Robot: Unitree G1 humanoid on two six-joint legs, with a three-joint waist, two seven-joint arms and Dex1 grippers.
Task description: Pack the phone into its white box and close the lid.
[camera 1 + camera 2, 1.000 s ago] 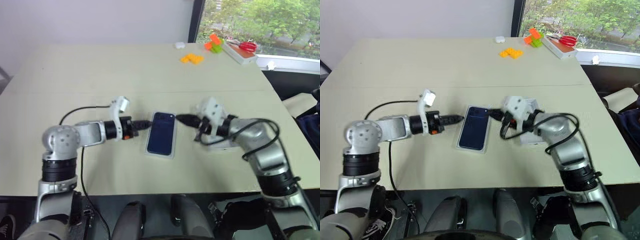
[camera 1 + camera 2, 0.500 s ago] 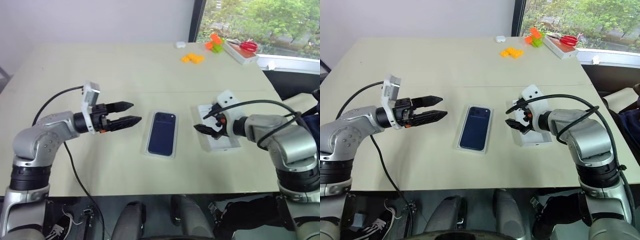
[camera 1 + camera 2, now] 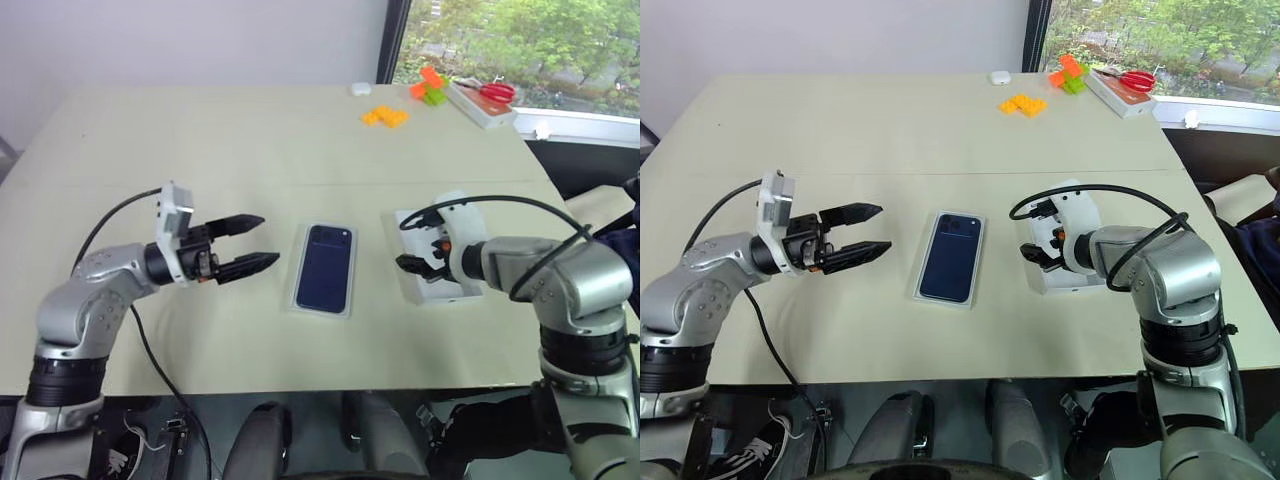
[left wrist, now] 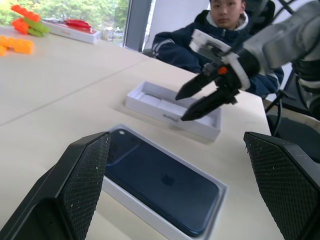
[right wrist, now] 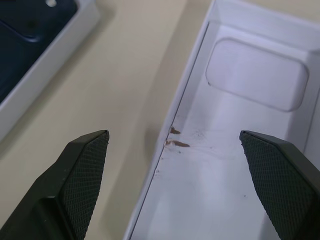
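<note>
Left eye view: the beige worktop (image 3: 200,150) carries everything. At its middle the phone (image 3: 325,267) lies back up inside the white box (image 3: 296,297), whose thin rim frames it. Just right of that sits the lid (image 3: 440,290), upturned, pale inside showing. The left claw (image 3: 250,244) hovers left of the box, fingers spread apart and holding nothing. The right claw (image 3: 412,250) hangs over the lid's left edge, fingers likewise apart and empty.

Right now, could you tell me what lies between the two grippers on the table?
The phone lies in its white box, between the open left gripper and the open right gripper, with bare table on either side; the left eye view shows it.
</note>
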